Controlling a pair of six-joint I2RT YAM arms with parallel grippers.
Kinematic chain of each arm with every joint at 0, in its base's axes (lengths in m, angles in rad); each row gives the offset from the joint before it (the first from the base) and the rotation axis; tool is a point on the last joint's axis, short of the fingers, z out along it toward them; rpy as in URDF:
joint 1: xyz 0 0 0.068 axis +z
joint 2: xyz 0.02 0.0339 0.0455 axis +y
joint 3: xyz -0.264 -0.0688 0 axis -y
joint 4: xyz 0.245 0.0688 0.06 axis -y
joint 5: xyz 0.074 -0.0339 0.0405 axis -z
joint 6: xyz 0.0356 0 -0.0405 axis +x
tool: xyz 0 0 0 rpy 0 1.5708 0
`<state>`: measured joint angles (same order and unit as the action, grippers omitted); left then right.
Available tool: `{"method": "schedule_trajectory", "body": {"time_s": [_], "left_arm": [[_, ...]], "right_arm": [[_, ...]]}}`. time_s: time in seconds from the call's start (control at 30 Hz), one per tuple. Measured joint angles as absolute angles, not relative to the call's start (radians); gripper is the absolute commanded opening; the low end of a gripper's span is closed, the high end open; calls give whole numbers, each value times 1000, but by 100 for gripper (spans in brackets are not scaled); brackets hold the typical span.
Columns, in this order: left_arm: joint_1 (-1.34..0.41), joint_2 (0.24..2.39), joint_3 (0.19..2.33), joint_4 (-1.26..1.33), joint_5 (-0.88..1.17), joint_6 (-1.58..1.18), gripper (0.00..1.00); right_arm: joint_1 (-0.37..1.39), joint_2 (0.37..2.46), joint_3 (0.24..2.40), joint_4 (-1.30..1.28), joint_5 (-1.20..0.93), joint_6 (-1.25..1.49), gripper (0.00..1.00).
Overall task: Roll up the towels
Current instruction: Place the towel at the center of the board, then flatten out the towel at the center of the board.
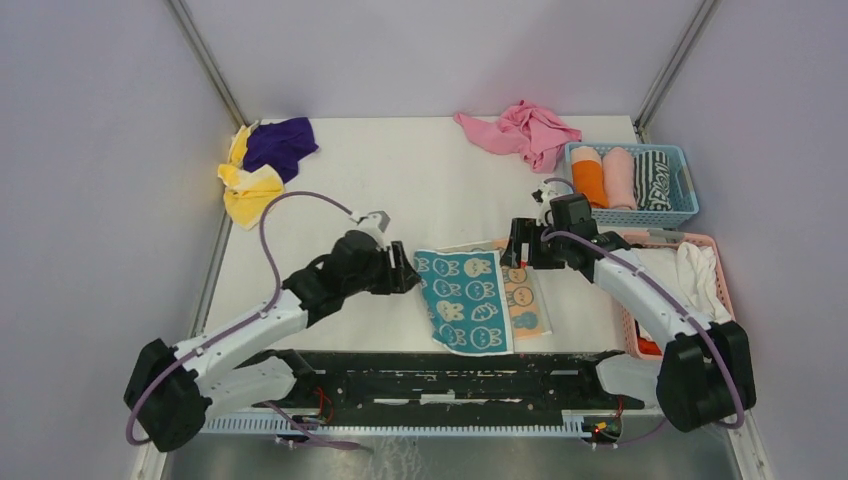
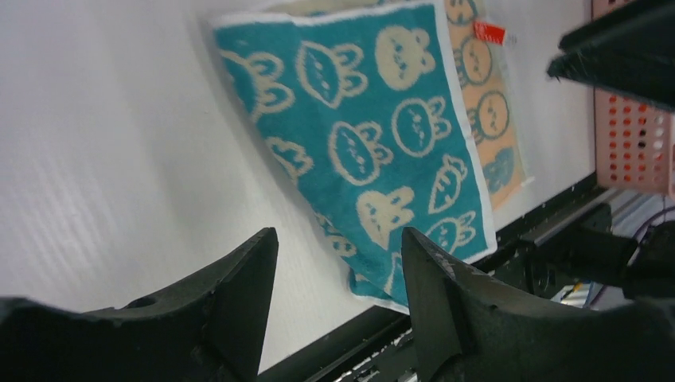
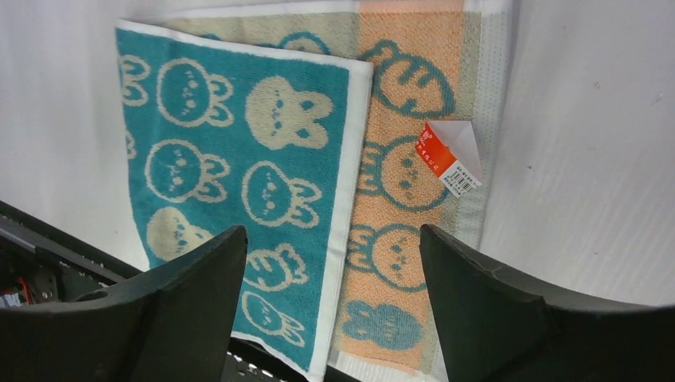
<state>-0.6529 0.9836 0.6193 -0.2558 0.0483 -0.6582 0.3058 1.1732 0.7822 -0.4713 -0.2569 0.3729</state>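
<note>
A teal towel with cream rabbits (image 1: 463, 298) lies folded over its orange side (image 1: 524, 298) near the table's front edge. A red and white tag (image 3: 450, 157) sits on the orange part. My left gripper (image 1: 408, 270) is open and empty at the towel's left edge; the towel lies in the middle of the left wrist view (image 2: 374, 135). My right gripper (image 1: 520, 252) is open and empty above the towel's far right corner; the towel lies under it in the right wrist view (image 3: 239, 167).
A purple and yellow cloth pile (image 1: 262, 162) lies at the back left, a pink cloth (image 1: 522, 130) at the back. A blue basket (image 1: 680, 205) holds rolled towels. A pink basket (image 1: 722, 275) holds white cloth at the right.
</note>
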Motion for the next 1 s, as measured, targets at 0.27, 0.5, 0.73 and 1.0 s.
{"method": "schedule_trajectory", "body": {"time_s": [0.27, 0.5, 0.73, 1.0], "left_arm": [[-945, 1308, 762, -170, -78, -659, 45], [-971, 1555, 867, -79, -77, -658, 34], [-785, 1665, 838, -68, -68, -656, 34], [-602, 1665, 870, -82, -125, -607, 59]], "right_arm": [[306, 1368, 758, -395, -231, 430, 72], [306, 1477, 741, -340, -205, 464, 65], [306, 1585, 810, -274, -236, 485, 60], [310, 1732, 952, -216, -299, 517, 61]]}}
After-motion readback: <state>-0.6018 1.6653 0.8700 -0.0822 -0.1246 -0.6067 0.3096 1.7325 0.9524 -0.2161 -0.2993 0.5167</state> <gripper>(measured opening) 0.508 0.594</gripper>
